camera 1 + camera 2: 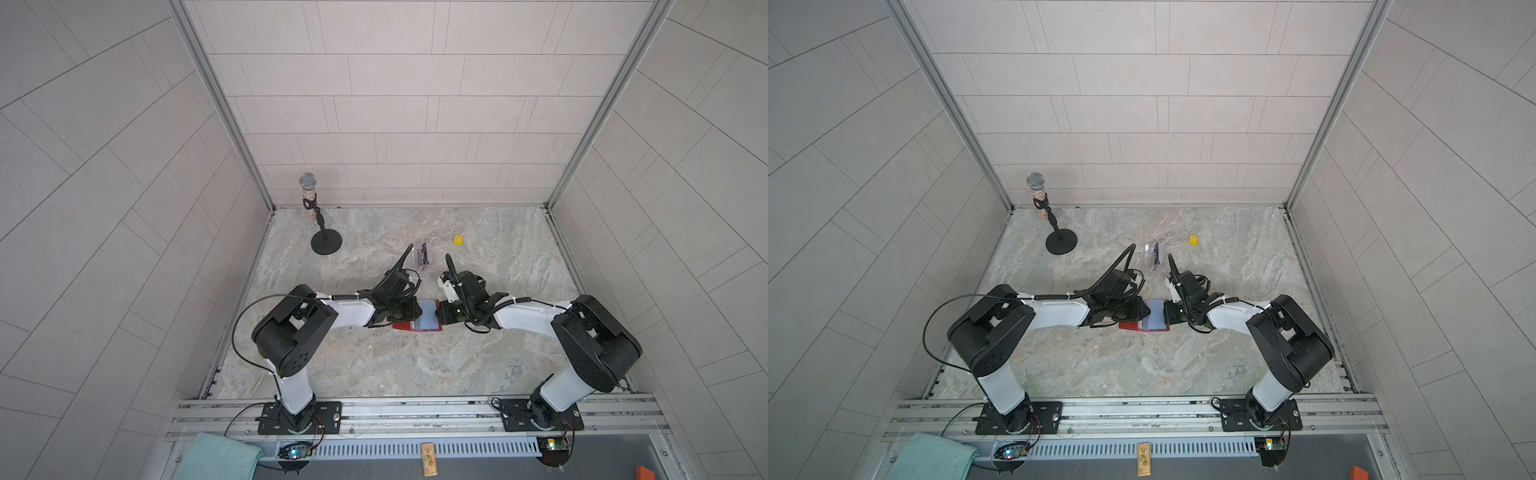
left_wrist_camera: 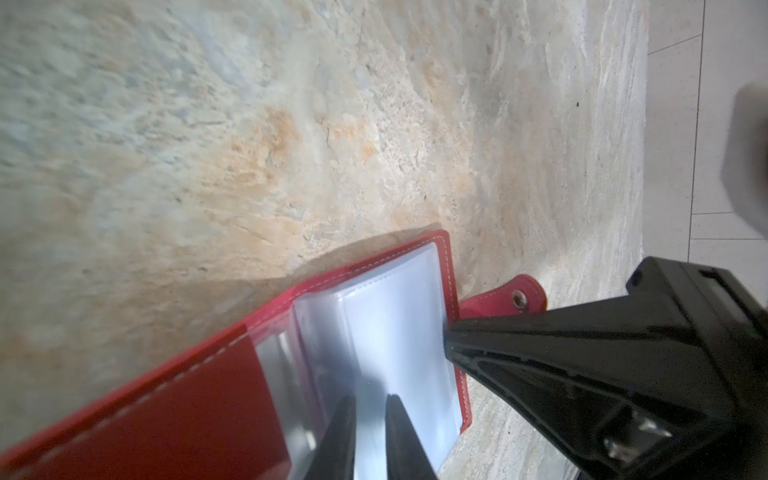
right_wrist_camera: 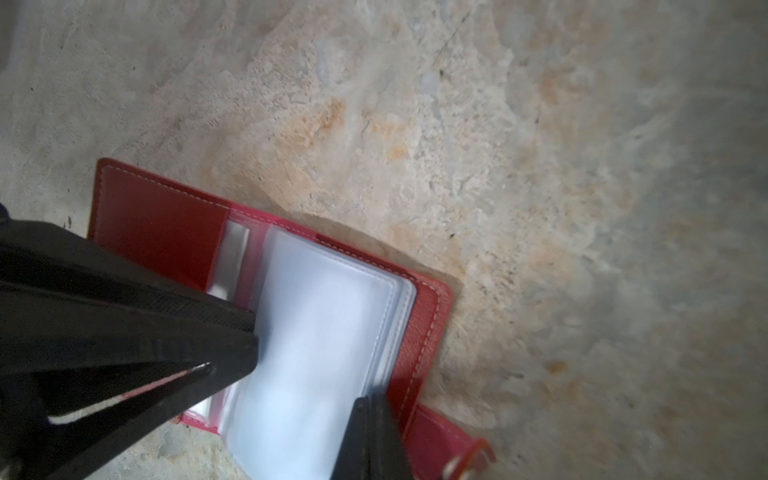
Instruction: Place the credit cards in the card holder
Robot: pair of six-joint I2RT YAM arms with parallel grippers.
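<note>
Risk: the left gripper (image 2: pixel 372 405), jaws slightly apart astride a clear sleeve (image 2: pixel 395 324), could crease or drag it if it pulls away skewed; whether it pinches, I cannot tell. The open card holder (image 2: pixel 187 407) lies midway between the worktop's (image 1: pixel 415 365) side edges, beneath both grippers. The right gripper (image 3: pixel 370 409), closed, touches the sleeves' right edge. The credit cards (image 1: pixel 424 250) stand in the clear stand (image 1: pixel 422 266) behind.

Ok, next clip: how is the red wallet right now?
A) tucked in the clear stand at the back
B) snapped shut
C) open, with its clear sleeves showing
C: the red wallet lies spread open on the table, its clear sleeves exposed and its snap tab unfastened.
</note>
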